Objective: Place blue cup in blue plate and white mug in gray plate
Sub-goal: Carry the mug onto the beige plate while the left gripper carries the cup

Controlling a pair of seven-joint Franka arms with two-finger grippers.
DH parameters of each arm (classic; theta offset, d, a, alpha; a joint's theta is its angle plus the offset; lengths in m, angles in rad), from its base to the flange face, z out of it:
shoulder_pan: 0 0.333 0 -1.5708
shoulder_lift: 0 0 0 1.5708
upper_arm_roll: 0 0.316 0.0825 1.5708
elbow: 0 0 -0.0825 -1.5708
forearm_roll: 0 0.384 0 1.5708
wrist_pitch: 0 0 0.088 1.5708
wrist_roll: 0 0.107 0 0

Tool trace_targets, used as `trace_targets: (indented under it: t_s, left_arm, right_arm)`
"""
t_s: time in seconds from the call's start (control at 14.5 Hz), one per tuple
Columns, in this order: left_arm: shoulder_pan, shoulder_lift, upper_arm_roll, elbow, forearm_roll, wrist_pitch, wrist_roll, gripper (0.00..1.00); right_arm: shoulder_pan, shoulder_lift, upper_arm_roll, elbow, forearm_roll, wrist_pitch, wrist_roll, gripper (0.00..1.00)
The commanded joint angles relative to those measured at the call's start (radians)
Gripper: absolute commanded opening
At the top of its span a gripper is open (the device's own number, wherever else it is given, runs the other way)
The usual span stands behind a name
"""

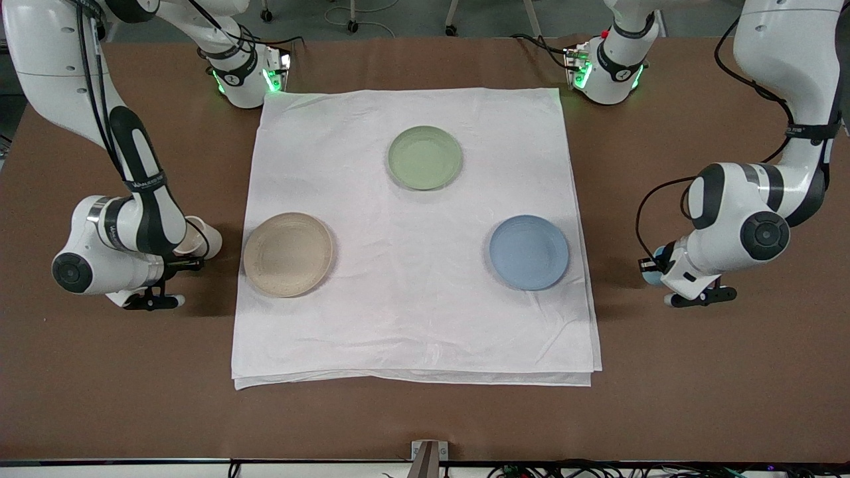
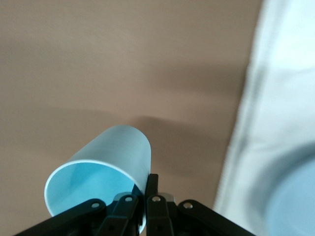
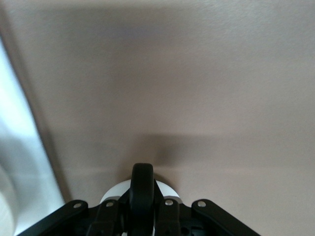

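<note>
My left gripper [image 2: 142, 199] is shut on the rim wall of the light-blue cup [image 2: 106, 164] and holds it tilted above the brown table, beside the cloth at the left arm's end. In the front view only a bit of the cup [image 1: 655, 260] shows past the left hand. The blue plate [image 1: 529, 251] lies on the cloth and is empty. My right gripper [image 3: 142, 209] is shut on the dark handle [image 3: 142, 184] of the white mug [image 1: 197, 238], above the brown table at the right arm's end. The beige-grey plate [image 1: 287, 253] lies on the cloth beside it, empty.
A white cloth [image 1: 412, 305] covers the middle of the brown table [image 1: 697, 385]. A pale green plate [image 1: 425, 157] lies on it, farther from the front camera than the other two plates. The arms' bases stand along the table's edge farthest from the front camera.
</note>
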Motion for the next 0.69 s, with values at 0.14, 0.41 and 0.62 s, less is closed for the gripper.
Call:
trace_targets:
  t_s: [0.14,0.41,0.62]
  left_arm:
    - [-0.207,0.019,-0.023,0.071,0.016,-0.055,-0.276,0.00]
    - [-0.321,0.079,-0.023,0.132,-0.038,-0.017,-0.374,0.00]
    - [-0.372,0.122,-0.023,0.128,-0.051,0.040,-0.396,0.00]
  right_arm:
    - [0.063,-0.144,0.005,0.003,0.022,-0.115,0.003,0.01]
    - [0.235,-0.154,0.005,0.015,0.020,-0.103,0.203,0.01]
    - [0.315,-0.138,0.005,0.035,0.028,-0.065,0.230,0.01]
